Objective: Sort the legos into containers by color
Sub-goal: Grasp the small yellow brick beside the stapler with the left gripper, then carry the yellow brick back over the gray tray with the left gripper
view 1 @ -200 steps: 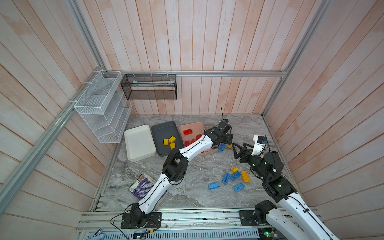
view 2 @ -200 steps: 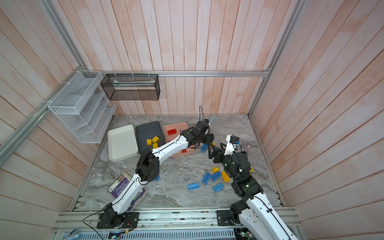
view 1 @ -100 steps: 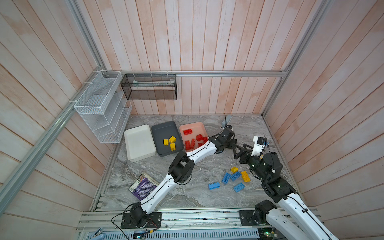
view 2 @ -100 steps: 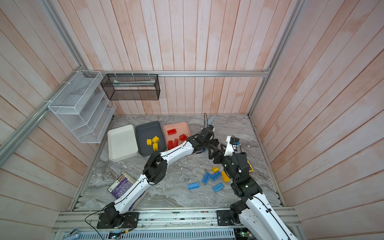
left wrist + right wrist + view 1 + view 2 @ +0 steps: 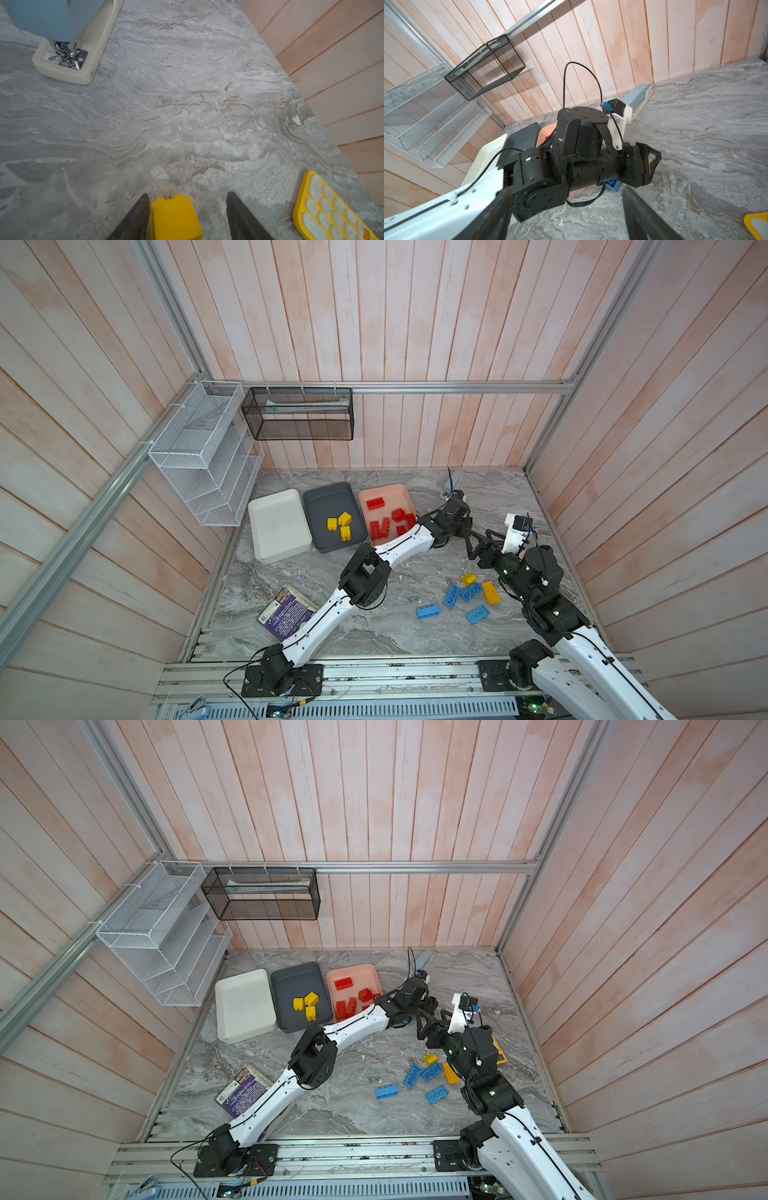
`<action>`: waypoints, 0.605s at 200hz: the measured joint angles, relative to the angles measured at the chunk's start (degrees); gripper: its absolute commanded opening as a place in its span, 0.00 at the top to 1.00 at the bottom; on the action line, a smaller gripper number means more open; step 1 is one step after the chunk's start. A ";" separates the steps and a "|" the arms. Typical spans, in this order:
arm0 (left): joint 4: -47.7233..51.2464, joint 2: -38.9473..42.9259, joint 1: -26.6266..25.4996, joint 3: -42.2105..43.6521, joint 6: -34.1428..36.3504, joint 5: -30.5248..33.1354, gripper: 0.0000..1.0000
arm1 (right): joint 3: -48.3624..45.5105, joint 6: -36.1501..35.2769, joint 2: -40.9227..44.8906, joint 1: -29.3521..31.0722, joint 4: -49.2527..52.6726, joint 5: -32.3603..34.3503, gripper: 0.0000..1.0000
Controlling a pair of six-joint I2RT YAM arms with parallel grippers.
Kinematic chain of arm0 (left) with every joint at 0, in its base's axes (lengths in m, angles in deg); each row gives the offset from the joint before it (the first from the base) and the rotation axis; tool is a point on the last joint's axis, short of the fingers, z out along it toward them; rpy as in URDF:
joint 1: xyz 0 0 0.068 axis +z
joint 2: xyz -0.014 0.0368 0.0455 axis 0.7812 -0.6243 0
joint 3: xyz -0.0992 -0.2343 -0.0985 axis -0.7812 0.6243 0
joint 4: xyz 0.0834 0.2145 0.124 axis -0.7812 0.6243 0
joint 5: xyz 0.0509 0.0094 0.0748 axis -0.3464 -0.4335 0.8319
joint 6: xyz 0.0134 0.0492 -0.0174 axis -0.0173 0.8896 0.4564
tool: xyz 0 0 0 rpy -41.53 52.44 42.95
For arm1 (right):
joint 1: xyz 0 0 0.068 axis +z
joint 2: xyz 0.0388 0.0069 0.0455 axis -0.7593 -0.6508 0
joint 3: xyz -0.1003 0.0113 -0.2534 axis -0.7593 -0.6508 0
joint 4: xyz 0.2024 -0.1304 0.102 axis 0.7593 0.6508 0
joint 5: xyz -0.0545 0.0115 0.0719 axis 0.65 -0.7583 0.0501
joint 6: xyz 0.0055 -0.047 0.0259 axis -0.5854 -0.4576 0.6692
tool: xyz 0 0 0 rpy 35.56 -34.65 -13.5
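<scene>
- Toward the worktop's right edge, beyond the salmon tray [image 5: 395, 497], left gripper [image 5: 187, 194] has advanced; jaws part-open, loosely astride 1 yellow brick [image 5: 174, 216].
- Beside it, right gripper [image 5: 565, 190] stays wide, empty.

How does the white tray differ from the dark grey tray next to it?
The white tray is pale and empty; the dark grey tray holds three yellow bricks. The white tray sits nearest the white wire shelf; the dark grey tray sits between it and the pink tray. Both are shallow rectangular trays with rounded corners, lying side by side.
</scene>
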 measured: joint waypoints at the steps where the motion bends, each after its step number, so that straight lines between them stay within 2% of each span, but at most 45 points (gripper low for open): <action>1: 0.04 0.00 -0.07 -0.02 0.09 0.24 0.40 | -0.02 0.02 0.00 0.00 -0.02 0.00 0.17; 62: 2.62 -0.13 -3.54 -0.04 2.58 6.58 0.43 | -0.22 0.13 0.00 0.00 -0.28 0.00 0.17; 89: 3.76 -0.39 -4.09 -0.04 3.02 7.76 0.48 | -0.24 0.15 0.24 0.00 -0.28 0.00 0.17; 121: 4.28 -0.42 -3.91 -0.04 3.67 9.07 0.59 | -0.24 0.13 0.94 0.00 -0.28 0.04 0.17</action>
